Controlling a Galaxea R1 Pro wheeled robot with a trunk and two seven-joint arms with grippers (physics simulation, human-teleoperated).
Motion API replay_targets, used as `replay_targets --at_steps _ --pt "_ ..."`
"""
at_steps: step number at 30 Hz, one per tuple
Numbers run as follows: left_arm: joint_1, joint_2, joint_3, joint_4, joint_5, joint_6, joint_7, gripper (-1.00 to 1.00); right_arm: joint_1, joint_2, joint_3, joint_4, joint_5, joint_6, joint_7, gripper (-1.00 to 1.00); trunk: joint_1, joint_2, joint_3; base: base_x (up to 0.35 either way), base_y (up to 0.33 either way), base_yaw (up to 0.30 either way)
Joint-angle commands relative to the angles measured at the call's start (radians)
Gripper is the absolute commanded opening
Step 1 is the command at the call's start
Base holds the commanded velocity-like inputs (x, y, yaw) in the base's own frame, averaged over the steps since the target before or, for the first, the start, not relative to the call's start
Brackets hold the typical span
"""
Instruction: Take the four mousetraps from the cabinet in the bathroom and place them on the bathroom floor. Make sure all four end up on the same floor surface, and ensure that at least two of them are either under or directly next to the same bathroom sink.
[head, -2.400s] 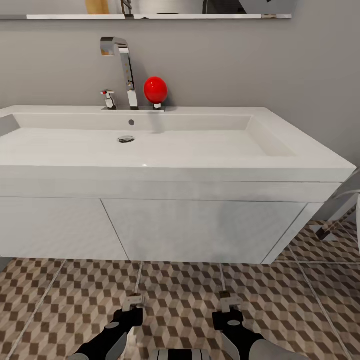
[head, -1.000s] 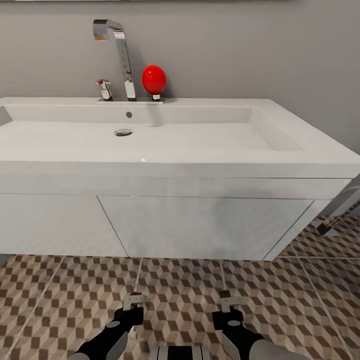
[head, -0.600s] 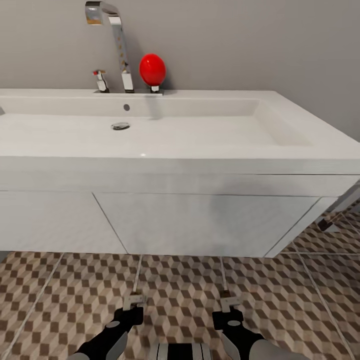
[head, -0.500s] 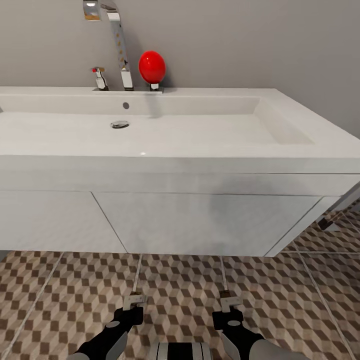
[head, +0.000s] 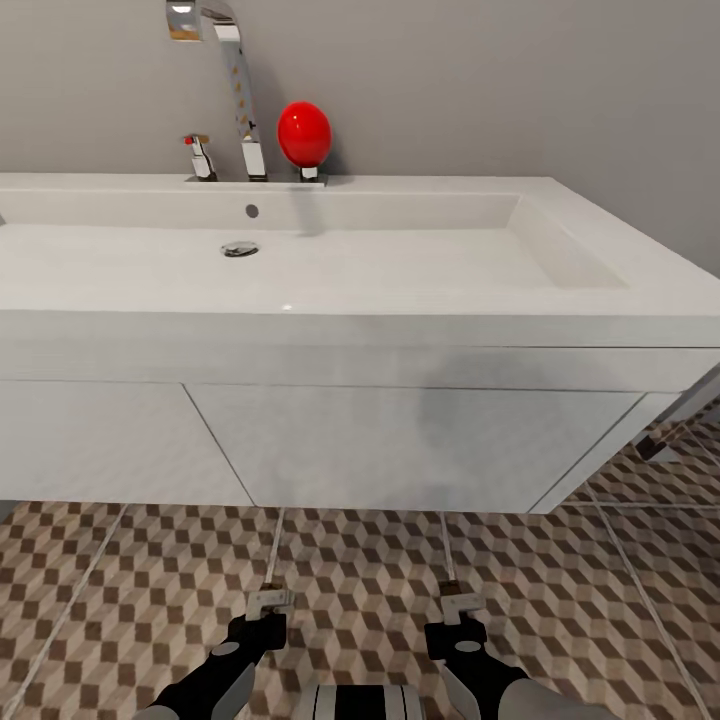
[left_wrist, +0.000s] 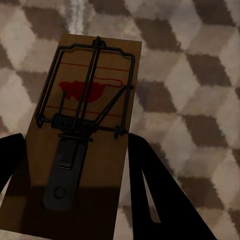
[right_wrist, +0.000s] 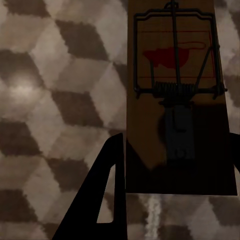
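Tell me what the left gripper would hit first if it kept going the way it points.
Probably the bathroom floor. The left gripper is shut on a mousetrap, and beyond the trap's far end its wrist view shows patterned tile. In the head view the sink front stands further ahead, but depth is hard to judge.

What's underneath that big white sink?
Below the sink sits a white cabinet front, then a strip of cube-patterned floor. Nothing lies on that visible strip; the floor farther back under it is hidden.

A red ball-shaped object (head: 304, 135) stands just right of the chrome tap (head: 232, 80), against the grey wall (head: 520, 90).
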Motion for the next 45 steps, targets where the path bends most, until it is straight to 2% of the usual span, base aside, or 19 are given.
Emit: replay_targets --at_steps 1,14,26,45 --pt "-0.001 0.000 -0.009 0.000 0.004 -0.003 0.009 -1.00 -0.001 0.000 0.000 0.001 0.009 -0.001 -0.005 -1.00 0.000 0.000 -0.001 0.000 0.000 0.000" --pt "-0.001 0.000 -0.009 0.000 0.004 -0.003 0.009 -1.00 -0.001 0.001 0.003 0.001 0.011 -0.001 -0.005 -1.00 0.000 0.000 -0.001 0.000 0.000 0.000" --pt "-0.001 0.000 -0.009 0.000 0.004 -0.003 0.009 -1.00 -0.001 0.001 0.003 0.001 0.011 -0.001 -0.005 -1.00 0.005 -0.003 -0.047 0.000 0.000 0.000" --pt "-0.001 0.000 -0.008 0.000 0.004 -0.004 0.009 -1.00 0.001 0.000 0.002 -0.005 0.011 -0.001 -0.005 -1.00 0.005 -0.003 -0.047 0.000 0.000 0.000"
